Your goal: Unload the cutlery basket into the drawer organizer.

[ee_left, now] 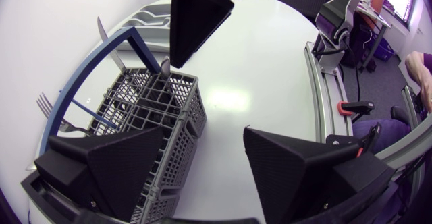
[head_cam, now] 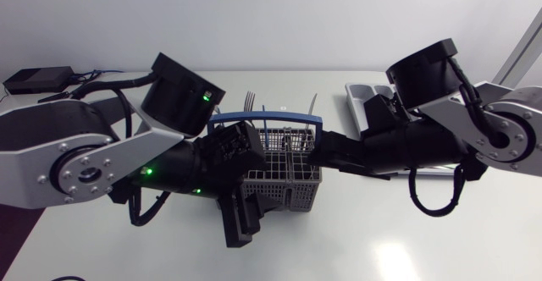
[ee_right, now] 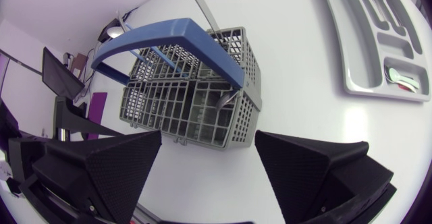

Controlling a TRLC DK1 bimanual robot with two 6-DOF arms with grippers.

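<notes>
The grey cutlery basket (head_cam: pixel 292 175) with a blue handle (head_cam: pixel 279 123) stands mid-table, with forks (head_cam: pixel 250 103) and a knife (head_cam: pixel 312 105) sticking up at its far side. My left gripper (head_cam: pixel 241 217) hangs open at the basket's front left corner. In the left wrist view this gripper (ee_left: pixel 209 177) has one finger over the basket (ee_left: pixel 148 109) and the other over bare table. My right gripper (head_cam: pixel 315 156) is open at the basket's right side; in its own view this gripper (ee_right: pixel 209 170) has the basket (ee_right: pixel 196 96) just ahead, apart from its fingers. The grey drawer organizer (head_cam: pixel 360 95) lies at the back right, partly hidden by my right arm.
The organizer (ee_right: pixel 378 42) holds some cutlery, with a spoon (ee_right: pixel 405 82) in its end compartment. A black box (head_cam: pixel 38 79) with cables sits at the back left corner. White table (head_cam: pixel 381 239) shows in front of the basket.
</notes>
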